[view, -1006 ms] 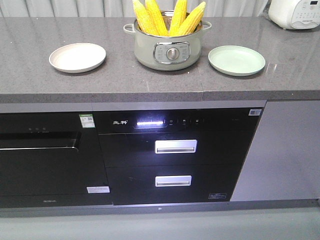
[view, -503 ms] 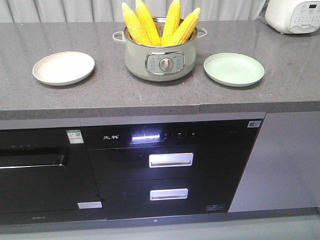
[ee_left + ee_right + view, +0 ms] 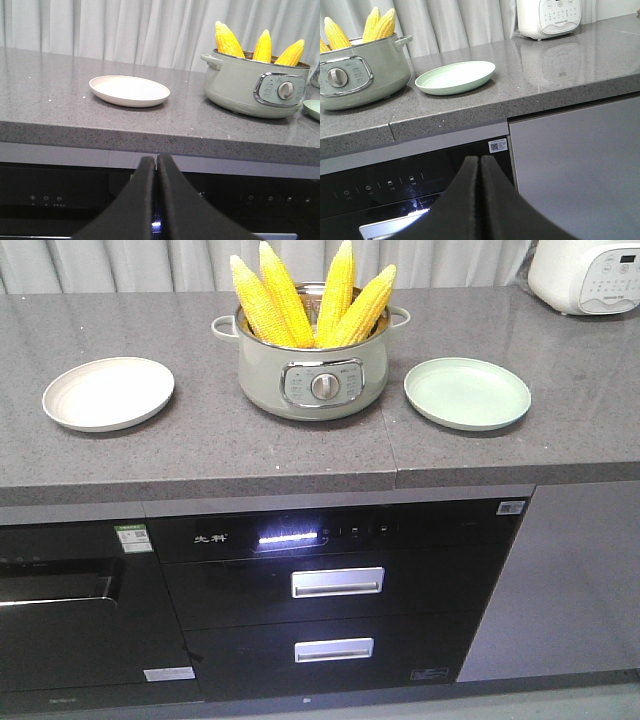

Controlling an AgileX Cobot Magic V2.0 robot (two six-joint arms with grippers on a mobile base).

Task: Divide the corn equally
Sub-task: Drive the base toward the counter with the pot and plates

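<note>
At the middle of the grey countertop [image 3: 250,455], the corn [image 3: 300,300] stands in a pale green electric pot [image 3: 312,380]. The front view shows four cobs, points up, fanned outward against the rim, with roughly the upper half of each showing above it. All four are in the pot. The pot's control panel and dial face the camera, and it has a small handle on each side. A beige plate [image 3: 108,393] lies flat on the counter to the pot's left, well apart from it. A mint-green plate [image 3: 467,393] lies to the pot's right, near it but not touching. A white rice cooker [image 3: 585,275] sits at the back right corner, partly out of frame, and a pale curtain [image 3: 130,265] hangs behind the counter. Below the counter is a black appliance front [image 3: 340,540] with a lit display strip and two drawers with metal handles [image 3: 338,582], and beside it on the right is a plain grey cabinet panel [image 3: 585,570]. The left gripper [image 3: 155,161] has its black fingers pressed together tip to tip with nothing between them. It sits low, in front of the appliance front and below the counter edge. The right gripper [image 3: 480,161] matches it — fingers closed flush, nothing held, also below the counter edge.
</note>
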